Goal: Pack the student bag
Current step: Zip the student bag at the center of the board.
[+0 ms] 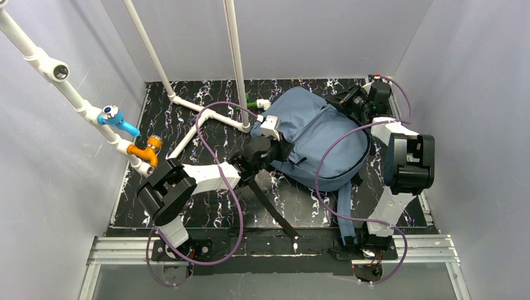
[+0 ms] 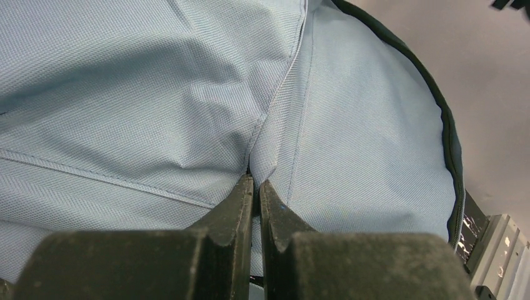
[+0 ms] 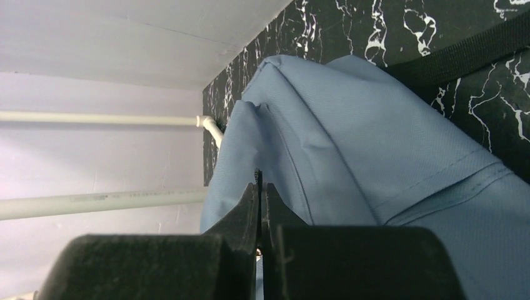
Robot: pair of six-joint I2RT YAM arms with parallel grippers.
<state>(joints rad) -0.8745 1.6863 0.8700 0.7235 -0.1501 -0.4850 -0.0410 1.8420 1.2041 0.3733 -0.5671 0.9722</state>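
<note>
Slate-blue cloth sits middle-right on the marbled surface [image 1: 206, 206] in the top view: the bag [image 1: 319, 140] lies flat, with the left tool [image 1: 273, 149] at its left edge and the right tool [image 1: 351, 103] at its far corner. In the left wrist view, the left tool [image 2: 256, 185] is pressed together, nipping a fold beside a seam. In the right wrist view, the right tool [image 3: 259, 187] is likewise pressed together on a thin black zip pull. Opening the bag well probably means drawing both pinches apart gently, so the thin cloth does not slip out.

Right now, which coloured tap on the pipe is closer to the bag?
The orange tap, lower on the pipe; the blue tap sits higher, farther from the bag.
</note>
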